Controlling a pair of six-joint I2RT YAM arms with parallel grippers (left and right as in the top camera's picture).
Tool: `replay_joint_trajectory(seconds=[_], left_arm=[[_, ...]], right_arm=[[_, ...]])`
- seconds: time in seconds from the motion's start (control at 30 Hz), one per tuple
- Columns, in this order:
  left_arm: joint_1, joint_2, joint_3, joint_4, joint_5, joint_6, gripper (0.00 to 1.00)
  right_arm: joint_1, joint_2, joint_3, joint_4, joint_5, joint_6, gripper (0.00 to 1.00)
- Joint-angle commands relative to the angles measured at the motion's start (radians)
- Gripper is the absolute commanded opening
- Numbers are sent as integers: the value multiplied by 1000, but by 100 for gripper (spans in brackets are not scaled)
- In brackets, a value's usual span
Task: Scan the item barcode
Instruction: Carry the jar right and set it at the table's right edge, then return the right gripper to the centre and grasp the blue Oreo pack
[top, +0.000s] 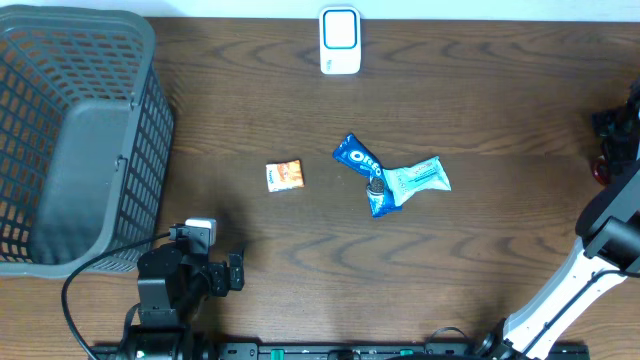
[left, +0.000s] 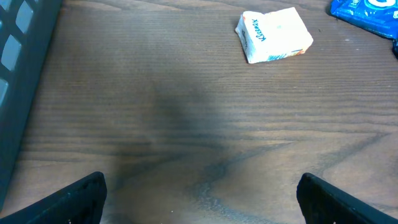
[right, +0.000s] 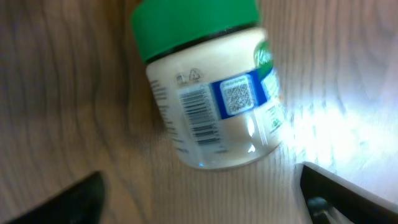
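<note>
In the right wrist view a pale jar (right: 211, 106) with a green lid (right: 193, 25) lies on its side on the wood. Its barcode (right: 200, 115) and a blue QR label face the camera. My right gripper (right: 202, 199) is open just short of the jar's base, not touching it. At the table's front left, my left gripper (left: 199, 199) (top: 236, 272) stands open over bare wood with nothing between its fingers. The white scanner (top: 340, 40) stands at the back centre. The jar does not show in the overhead view.
A grey mesh basket (top: 75, 140) fills the left side. A small tissue pack (top: 285, 176) (left: 273, 34) lies mid-table, with a blue Oreo packet (top: 358, 158) and a light blue wrapper (top: 415, 180) to its right. The right arm (top: 610, 230) runs along the right edge.
</note>
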Motion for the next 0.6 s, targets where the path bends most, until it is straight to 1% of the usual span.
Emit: replay_joint_trajectory(seconds=[0.0,0.13,0.3,0.4,0.47,0.57], left_arm=[[-1,-1,-3,0,12,-2,98],[-1,-1,-3,0,12,-2,98],[-1,-1,-3,0,12,-2,98],[-1,-1,-3,0,12,-2,98],[-1,-1,-3,0,12,-2,98],[-1,-1,-3,0,12,-2,98]], right_arm=[[3,-9,19,0,-10,-48,99],[19,-67,29,-8,-37,-137,99],[90,-185,29,-42,-190,-220,99],[213,-251,29,-104,-263,-274,99],[291,-263,29,-142,-266,-288,99],[439,-264,22,-179,-264,-359,99]])
